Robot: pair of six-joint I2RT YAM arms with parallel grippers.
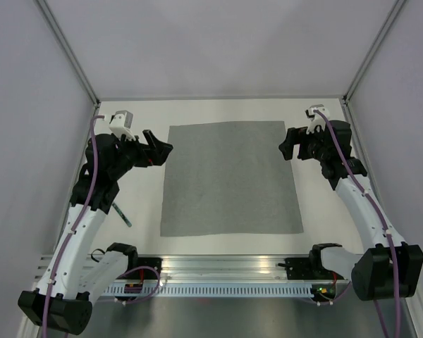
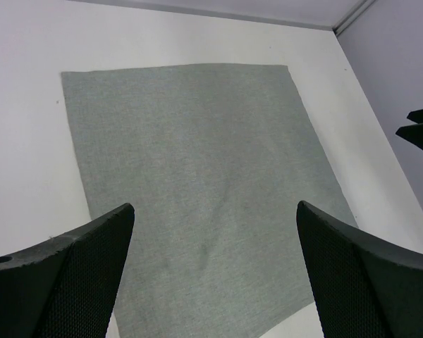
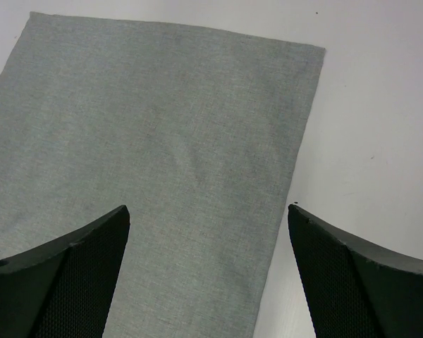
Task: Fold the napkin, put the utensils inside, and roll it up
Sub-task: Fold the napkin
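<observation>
The napkin (image 1: 229, 179) lies flat and unfolded on the white desk (image 1: 225, 109), a plain grey square with all four edges showing and its near edge running slightly askew. No part of it is lifted or creased.

The left pincer (image 1: 157, 148) hangs just off the napkin's left edge, close to the far left corner, and points inward toward the cloth. In the left wrist view its two dark fingers (image 2: 77, 282) stand wide apart with nothing between them, and the napkin (image 2: 197, 183) fills the space beyond them. At the right border of that same view the tips of the other pincer show above the bare desk past the napkin's opposite edge.

The right pincer (image 1: 289, 148) hangs just off the napkin's right edge, near the far right corner, facing the left one across the cloth. Its fingers (image 3: 366, 274) are also spread wide and hold nothing; the napkin (image 3: 155, 141) lies below and ahead of them, one side edge passing between the fingers.

A thin dark utensil (image 1: 121, 213) lies on the desk to the left of the napkin, apart from it, near its near left corner and partly hidden by the left arm. Neither pincer touches the cloth or the utensil.
</observation>
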